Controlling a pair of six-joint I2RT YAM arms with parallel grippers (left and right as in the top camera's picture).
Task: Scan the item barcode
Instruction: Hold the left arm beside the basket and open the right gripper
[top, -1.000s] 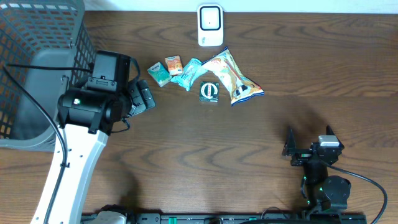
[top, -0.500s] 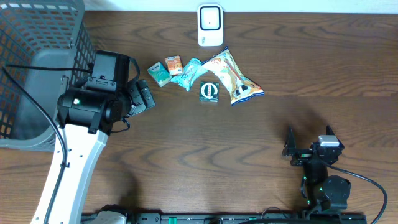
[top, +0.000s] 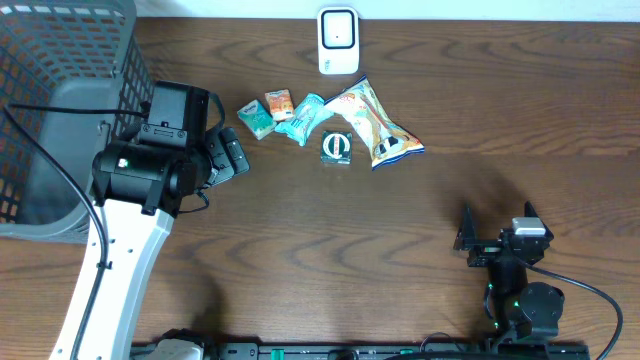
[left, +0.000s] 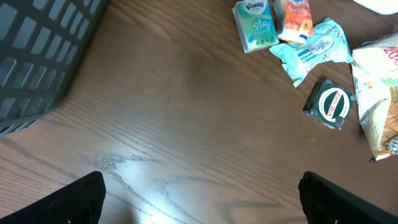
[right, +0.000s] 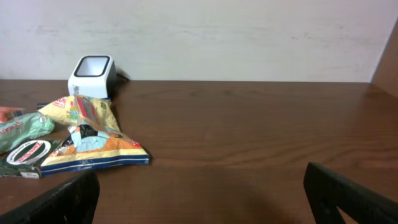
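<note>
Since nothing is held by either hand, the step in hand is judged to be the approach before a first pick. The right hand (top: 497, 232) is parked at the near edge of the dark brown wooden tabletop (top: 500, 110), jaws fully apart and empty. The left hand (top: 228, 152) hovers further in, beside the grey mesh plastic basket (top: 60, 70), jaws likewise spread wide and empty.

Just beyond it, several small packets lie flat in a loose row; which one is to be scanned cannot be told. Nearest is the teal rectangular tissue pack (top: 254, 118), its long axis roughly near-to-far, slightly skewed. No barcode is visible.

A grip across the short side is called for, then presentation to the white box-shaped scanner (top: 338, 40) at the far edge.
</note>
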